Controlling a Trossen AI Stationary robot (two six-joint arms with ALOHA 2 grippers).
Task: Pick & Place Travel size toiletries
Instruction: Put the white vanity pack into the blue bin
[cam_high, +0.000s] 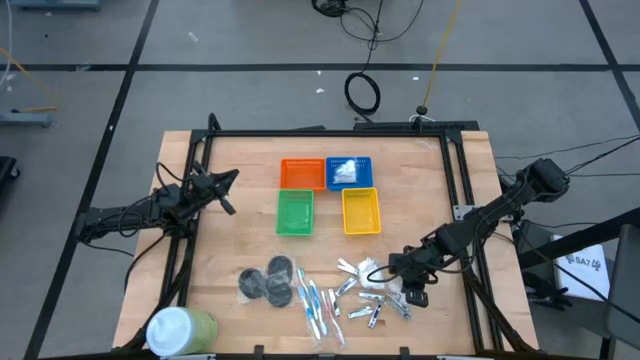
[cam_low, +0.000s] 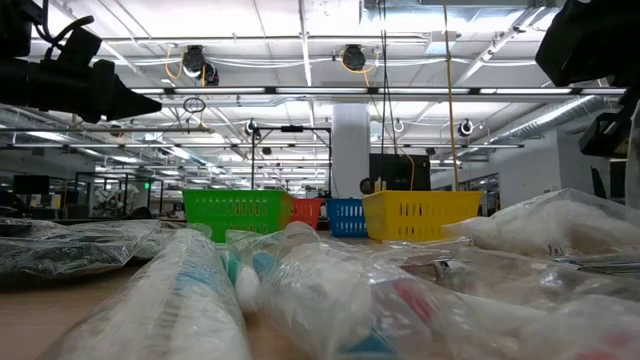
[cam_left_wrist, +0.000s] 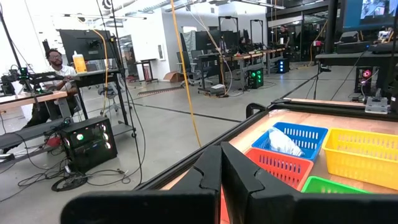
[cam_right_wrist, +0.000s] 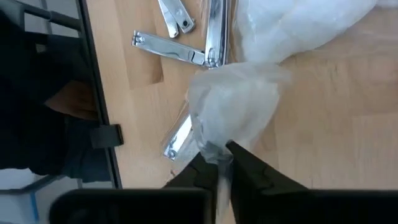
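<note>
Fingers of the right gripper (cam_right_wrist: 217, 163) are nearly pressed together, pinching the crimped edge of a white puffy packet (cam_right_wrist: 239, 109) low over the table's front right, among the silver nail clippers (cam_right_wrist: 168, 48) scattered there. The left gripper (cam_left_wrist: 221, 171) waits raised at the table's left side with its fingers pressed together on nothing. From above I count four small baskets in the middle: an orange basket (cam_high: 301, 173), a blue basket (cam_high: 349, 172) with one white packet (cam_high: 345, 171) already in it, a green basket (cam_high: 294, 212) and a yellow basket (cam_high: 361, 211). Three dark grey discs (cam_high: 266, 281) lie near the front edge, wrapped toothbrushes (cam_high: 317, 306) beside them, perhaps five; the clippers and remaining packets I cannot count exactly. A white-and-green tub (cam_high: 180, 329) stands at the front left corner. The wooden table (cam_high: 230, 240) has a black frame around it; beyond is a big workshop with benches, cables on the grey floor, and a person (cam_left_wrist: 53, 74) seated at a desk.
</note>
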